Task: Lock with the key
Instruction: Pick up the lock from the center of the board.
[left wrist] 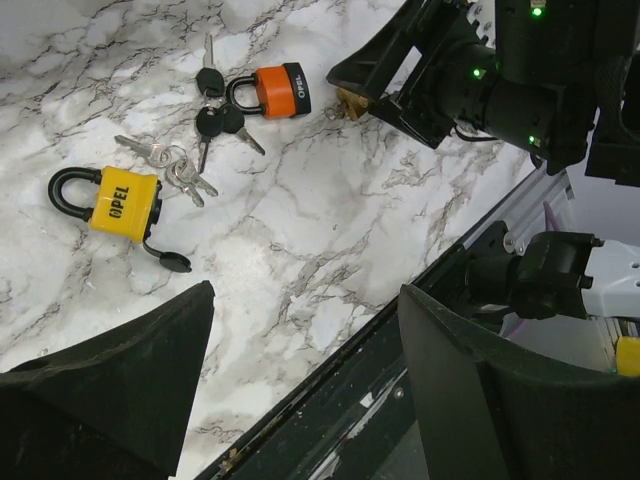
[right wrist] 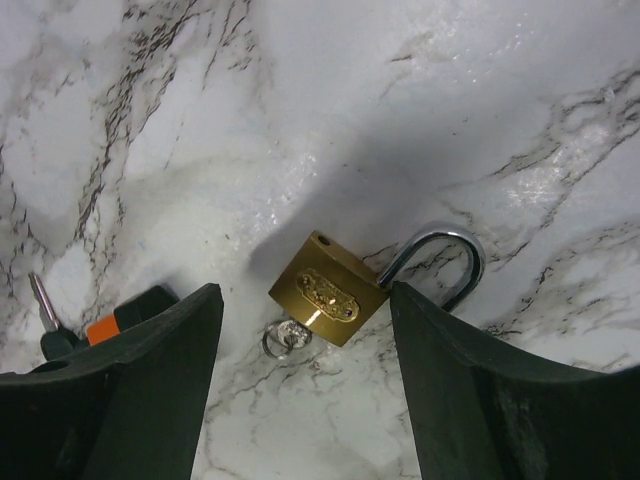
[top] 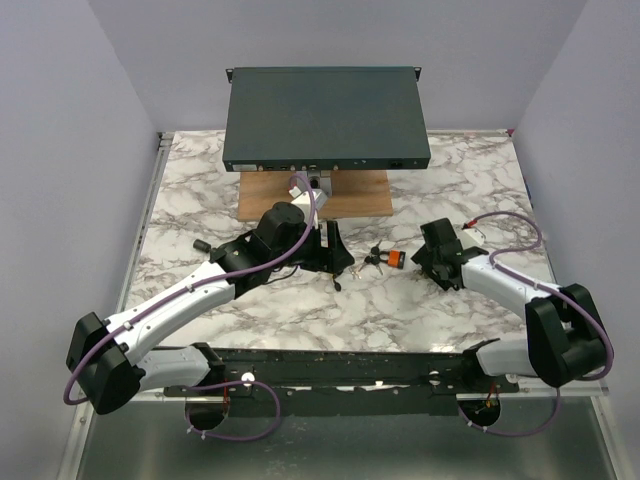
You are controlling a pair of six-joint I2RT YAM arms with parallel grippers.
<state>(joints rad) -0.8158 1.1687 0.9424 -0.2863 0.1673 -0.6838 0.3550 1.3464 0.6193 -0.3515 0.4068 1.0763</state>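
Observation:
An orange-bodied padlock (left wrist: 281, 90) with a black shackle lies on the marble, with a bunch of dark-headed keys (left wrist: 215, 105) at its shackle; it also shows in the top view (top: 394, 259). A yellow padlock (left wrist: 122, 205) has a black keyhole cap hanging from its base and silver keys (left wrist: 178, 172) beside it. A small brass padlock (right wrist: 325, 288) lies with its shackle (right wrist: 445, 262) open and a small key with a ring (right wrist: 288, 337) in its base. My right gripper (right wrist: 303, 300) is open, one finger on each side of the brass padlock. My left gripper (left wrist: 300, 400) is open and empty above the middle of the table.
A black rack unit (top: 325, 115) sits on a wooden board (top: 352, 195) at the back. The black front rail (left wrist: 330, 400) runs along the table's front edge. The two grippers (top: 335, 255) (top: 425, 258) face each other with the orange padlock between them.

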